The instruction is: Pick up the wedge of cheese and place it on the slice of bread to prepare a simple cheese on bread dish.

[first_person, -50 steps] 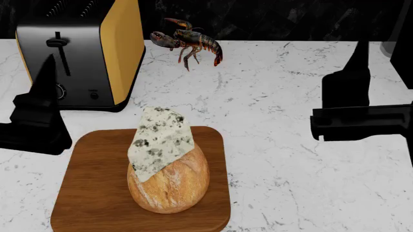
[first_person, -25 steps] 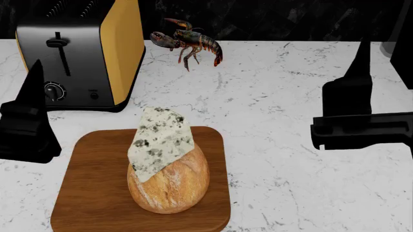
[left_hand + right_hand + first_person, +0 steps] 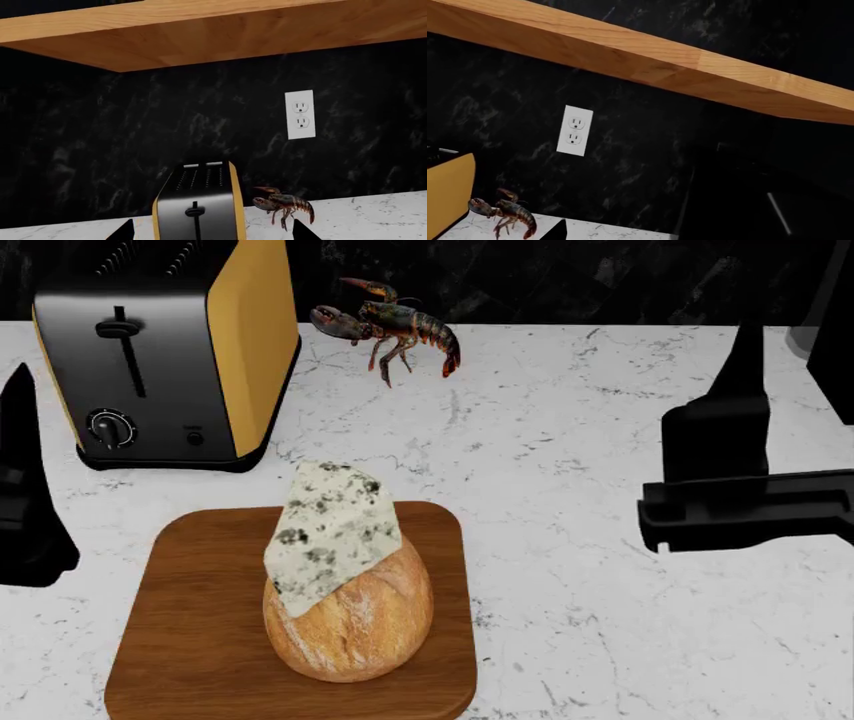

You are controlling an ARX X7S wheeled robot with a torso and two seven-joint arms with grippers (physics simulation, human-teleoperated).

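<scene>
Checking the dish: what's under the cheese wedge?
The wedge of cheese lies on the bread loaf, which sits on the wooden cutting board. The crust beneath the cheese is covered.

A pale, blue-speckled wedge of cheese [image 3: 327,533] lies tilted atop the golden-brown, oval slice of bread [image 3: 360,625], lower left of centre in the head view.

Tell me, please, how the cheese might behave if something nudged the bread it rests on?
The cheese leans on the rounded top of the bread, its upper end overhanging, so it would probably slide or tip off. The bread is oval and may rock on the cutting board. The cheese looks stiff, likely moving as one piece.
</scene>
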